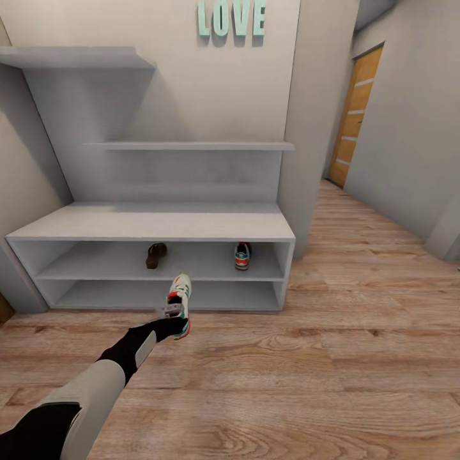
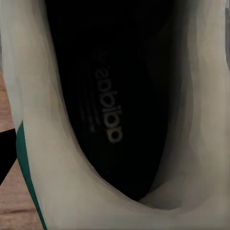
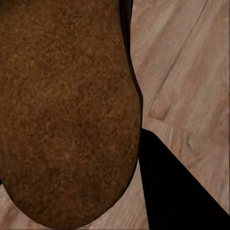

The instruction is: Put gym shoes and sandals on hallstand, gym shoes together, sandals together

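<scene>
The left arm [image 1: 121,358] reaches from the near left toward the shoe rack [image 1: 153,223], its gripper [image 1: 172,313] at the heel of a cream sneaker [image 1: 180,300] with green stripes and red-orange sole accents; the gripper appears to be pinching this shoe, which hangs just in front of the rack's lowest shelf, toe pointing up and away, though the jaws themselves are too small to read clearly; in the left wrist view the same sneaker's opening [image 2: 115,96] sits right at the camera, dark insole with pale lettering, cream collar around it and a green stripe at one edge. On the rack's upper open shelf a dark-brown sandal [image 1: 156,255] lies left of centre; further right on the same shelf stands the second sneaker [image 1: 242,255], heel toward the camera, well apart from the sandal. Above the bench are two staggered floating shelves, and the letters LOVE [image 1: 231,18] hang on the wall. To the right the wood-plank floor [image 1: 358,332] runs into a corridor ending at a wooden door [image 1: 356,115]. In the right wrist view a brown sandal sole [image 3: 67,110] lies close against the camera, over the floor; whether the right gripper's jaws grip it I cannot tell.
</scene>
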Tool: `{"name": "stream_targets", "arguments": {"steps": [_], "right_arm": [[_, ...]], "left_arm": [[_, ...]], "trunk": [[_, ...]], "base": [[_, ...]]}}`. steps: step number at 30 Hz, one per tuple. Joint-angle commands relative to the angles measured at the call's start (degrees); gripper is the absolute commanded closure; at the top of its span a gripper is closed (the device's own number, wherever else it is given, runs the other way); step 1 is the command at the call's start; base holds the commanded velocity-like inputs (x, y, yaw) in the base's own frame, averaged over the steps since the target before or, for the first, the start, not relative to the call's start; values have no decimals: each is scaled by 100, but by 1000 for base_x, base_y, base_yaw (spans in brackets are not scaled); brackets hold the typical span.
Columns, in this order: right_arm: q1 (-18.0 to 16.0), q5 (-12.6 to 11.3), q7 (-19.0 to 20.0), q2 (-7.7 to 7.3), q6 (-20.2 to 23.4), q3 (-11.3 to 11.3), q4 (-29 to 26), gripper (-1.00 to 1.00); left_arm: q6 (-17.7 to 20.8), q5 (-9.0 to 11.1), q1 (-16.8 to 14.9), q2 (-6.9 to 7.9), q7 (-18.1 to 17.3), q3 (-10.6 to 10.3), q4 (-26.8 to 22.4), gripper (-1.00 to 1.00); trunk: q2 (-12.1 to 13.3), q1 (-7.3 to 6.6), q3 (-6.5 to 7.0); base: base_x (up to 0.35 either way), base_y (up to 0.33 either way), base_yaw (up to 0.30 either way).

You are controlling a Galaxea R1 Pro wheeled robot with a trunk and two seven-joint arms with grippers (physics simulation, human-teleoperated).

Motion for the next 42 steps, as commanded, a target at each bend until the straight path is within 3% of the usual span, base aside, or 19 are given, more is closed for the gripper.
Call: {"name": "stream_targets", "arguments": {"steps": [1, 4, 7, 11, 12, 13, 26, 29, 31, 34, 40, 42], "right_arm": [[-3, -56, -17, -188, 80, -89, -10, 100], [-3, -26, -22, -506, 138, -191, -18, 100], [-3, 42, -26, -683, 160, -230, -21, 100], [-3, 308, -27, -716, 164, -238, -21, 100], [-3, 515, -27, -724, 165, -239, -21, 100], [-3, 553, -27, -726, 166, -240, -21, 100], [-3, 622, -27, -721, 166, -240, -21, 100], [-3, 627, -27, -721, 166, -240, -21, 100], [-3, 629, -27, -721, 166, -240, -21, 100], [-3, 630, -27, -721, 166, -240, -21, 100], [-3, 631, -27, -721, 166, -240, -21, 100], [-3, 631, -27, -721, 166, -240, -21, 100]], "left_arm": [[245, 49, -4, -14, -6, 20, -14, 100], [496, 41, -8, -28, -1, 20, -54, 100], [603, 32, -11, -30, -3, 20, -166, 100], [632, 28, -12, -27, -6, 20, -220, 100], [639, 28, -12, -26, -7, 20, -233, 100], [641, 26, -12, -26, -7, 20, -235, 100], [677, 2, -28, -34, -1, 20, -248, 100], [962, -186, -45, -50, 43, 20, -287, 100], [1292, -433, -52, -104, 178, 20, -540, 100], [1584, -639, -54, -189, 330, 23, -893, 100], [2244, -809, -64, -405, 444, 26, -1534, 100], [2290, -816, -64, -417, 451, 25, -1582, 100]], "trunk": [[-2, -1, -5], [-2, -1, -5], [-2, -1, -5], [-2, -1, -5], [-2, -1, -5], [-2, -1, -5], [-20, 33, -381], [-24, 40, -476], [-26, 45, -539], [-29, 51, -611], [-29, 51, -649], [-29, 51, -650]], "base": [[0, 0, 0], [0, 0, 0], [0, 0, 0], [0, 0, 0], [0, 0, 0], [0, 0, 0], [0, 0, 0], [0, 0, 0], [0, 0, 0], [0, 0, 0], [0, 0, 0], [0, 0, 0]]}}
